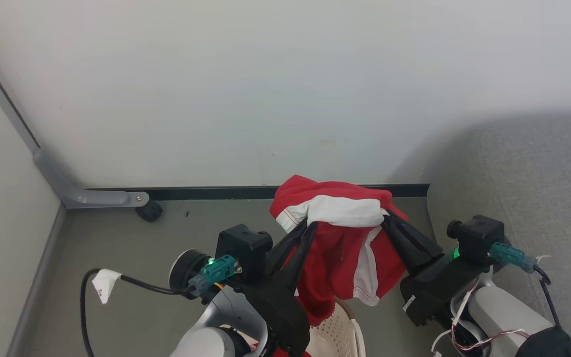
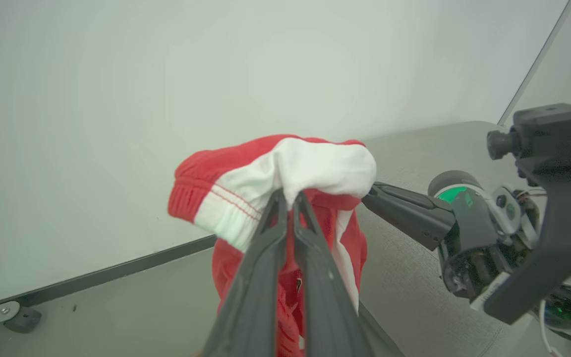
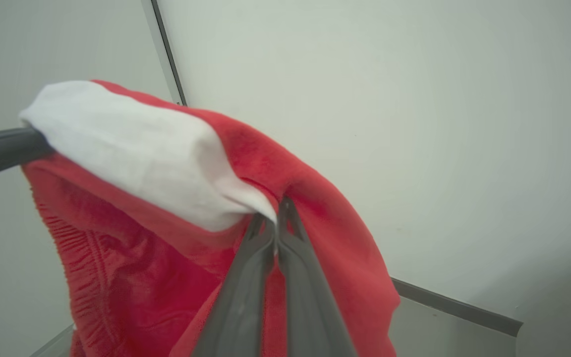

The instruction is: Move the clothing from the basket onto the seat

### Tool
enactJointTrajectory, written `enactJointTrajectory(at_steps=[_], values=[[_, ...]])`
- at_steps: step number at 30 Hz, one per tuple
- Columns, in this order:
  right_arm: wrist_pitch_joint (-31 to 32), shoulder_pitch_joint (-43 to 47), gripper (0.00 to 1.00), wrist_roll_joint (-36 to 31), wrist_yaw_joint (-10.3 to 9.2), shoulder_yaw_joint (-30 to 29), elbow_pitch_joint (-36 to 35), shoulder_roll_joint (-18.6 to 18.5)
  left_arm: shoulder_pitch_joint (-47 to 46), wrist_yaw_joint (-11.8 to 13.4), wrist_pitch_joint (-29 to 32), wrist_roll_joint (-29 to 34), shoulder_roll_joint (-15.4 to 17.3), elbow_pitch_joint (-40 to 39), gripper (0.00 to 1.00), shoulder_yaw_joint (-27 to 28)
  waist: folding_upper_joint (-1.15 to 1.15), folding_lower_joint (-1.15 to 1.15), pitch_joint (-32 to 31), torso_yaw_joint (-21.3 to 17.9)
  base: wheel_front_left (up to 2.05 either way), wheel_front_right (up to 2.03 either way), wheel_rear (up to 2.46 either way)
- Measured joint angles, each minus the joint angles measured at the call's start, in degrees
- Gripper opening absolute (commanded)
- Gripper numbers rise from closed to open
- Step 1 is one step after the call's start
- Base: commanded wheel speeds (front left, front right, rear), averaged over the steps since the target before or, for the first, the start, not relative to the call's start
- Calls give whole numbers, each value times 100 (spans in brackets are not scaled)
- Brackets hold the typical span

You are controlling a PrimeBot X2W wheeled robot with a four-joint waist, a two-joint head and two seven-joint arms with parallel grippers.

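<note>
Two grips on one garment (image 1: 337,233)! The left fingers (image 2: 260,267) were pinched shut on one end of its white band and the right fingers (image 3: 238,297) were shut on the other end. It hung in the air between the two tips, its long axis running tip to tip and the red cloth drooping below them. The basket (image 1: 337,332) sat beneath the left fingers, the hem dangling near its rim. The seat (image 1: 538,188) lay beyond the right fingers, on their outer side, so the right arm was nearer; the carry, I'd judge, had to swing that way.
</note>
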Motion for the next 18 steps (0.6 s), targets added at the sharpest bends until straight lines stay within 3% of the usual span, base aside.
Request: enactJointTrajectory(at_steps=[1, 4, 7, 9, 18], values=[[-12, 28, 0, 0, 0, -32, -33, -13, 2, -7, 0, 0, 13, 0, 44, -18, 0, 0, -8, -24, 0, 0, 0], [-40, 86, 0, 0, -11, -142, -110, -67, 24, -16, -7, 0, 36, -13, 57, -70, 0, 0, -32, -104, 0, 0, 0], [-41, 94, 0, 1, -24, -226, -147, -120, 76, -57, -8, 1, 57, -32, 89, -92, 0, 0, -49, -163, 0, 0, 0], [-42, 141, 0, 2, -59, -308, -214, -183, 132, -59, -7, 1, 86, -47, 100, -122, 0, 0, -63, -227, 0, 0, 0], [-42, 281, 0, -4, -135, -600, -495, -465, 235, -62, -8, 25, 105, -178, 100, -240, 0, 0, -84, -545, 0, 0, 0]])
